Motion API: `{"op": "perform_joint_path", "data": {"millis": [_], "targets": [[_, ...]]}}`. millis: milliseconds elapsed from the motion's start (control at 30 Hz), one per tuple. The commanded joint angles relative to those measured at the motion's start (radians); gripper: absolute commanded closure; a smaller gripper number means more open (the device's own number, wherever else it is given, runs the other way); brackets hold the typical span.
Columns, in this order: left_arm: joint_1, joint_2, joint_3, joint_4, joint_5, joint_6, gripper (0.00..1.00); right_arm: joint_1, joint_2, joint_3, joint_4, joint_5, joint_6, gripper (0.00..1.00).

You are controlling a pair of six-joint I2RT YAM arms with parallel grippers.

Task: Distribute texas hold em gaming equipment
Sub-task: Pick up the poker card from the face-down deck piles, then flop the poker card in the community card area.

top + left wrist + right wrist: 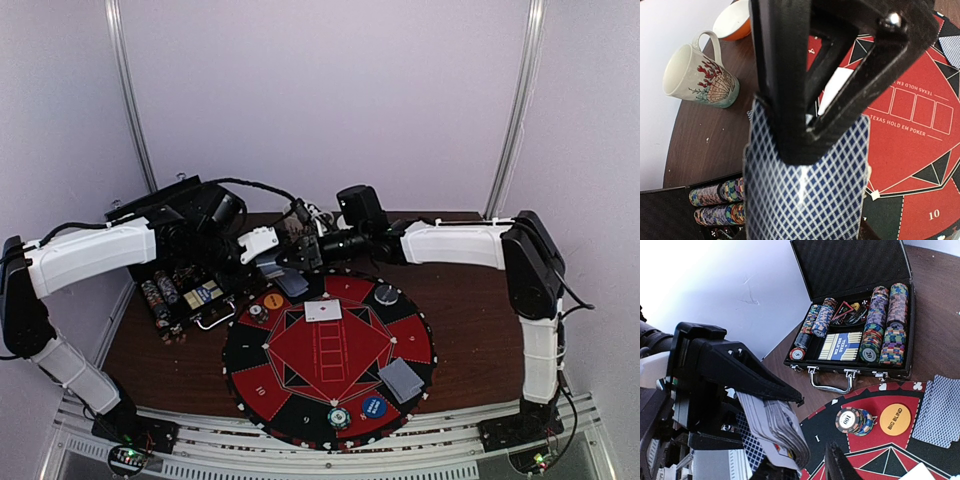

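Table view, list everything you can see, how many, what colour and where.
Mat: one, red and black, table centre.
Case: one, black, open, left of mat.
Cased chips: several stacks, multicoloured, inside case.
Chip stacks: two, striped, mat rim.
Discs: three, orange, dark, blue, mat rim.
Face-down cards: two spots, grey-blue, on mat.
Face-up card: one, white, on mat.
Deck: one, blue-backed, held above mat.
Mug: one, white and red, on table.
Bowl: one, orange, beside mug.
Left hand: one, black, shut on deck.
Right hand: one, black, beside deck.

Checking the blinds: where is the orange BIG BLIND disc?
The BIG BLIND disc lies on the mat at its far-left edge in the top view, beside a chip stack, near the open case.
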Motion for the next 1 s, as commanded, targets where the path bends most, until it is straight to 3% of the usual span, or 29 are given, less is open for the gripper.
{"op": "perform_joint_path", "data": {"millis": [0,367,600,767,967], "targets": [[-0.005,-0.010,0.016,0.053,-0.009,0.004,0.56,-0.007,-0.047,0.004,-0.097,0.047,-0.050,0.75],[-0.004,-0.018,0.001,0.053,-0.039,-0.006,0.56,-0.010,-0.088,0.021,-0.213,0.087,-0.117,0.99],[0.004,-0.015,-0.012,0.053,-0.082,-0.027,0.56,-0.036,-0.191,-0.011,-0.314,0.133,-0.246,1.00],[0.033,-0.004,-0.014,0.057,-0.110,-0.065,0.55,-0.036,-0.318,-0.139,-0.373,0.258,-0.553,1.00],[0.062,0.003,-0.013,0.061,-0.127,-0.098,0.55,0.009,-0.395,-0.321,-0.353,0.445,-1.088,1.00]]}}
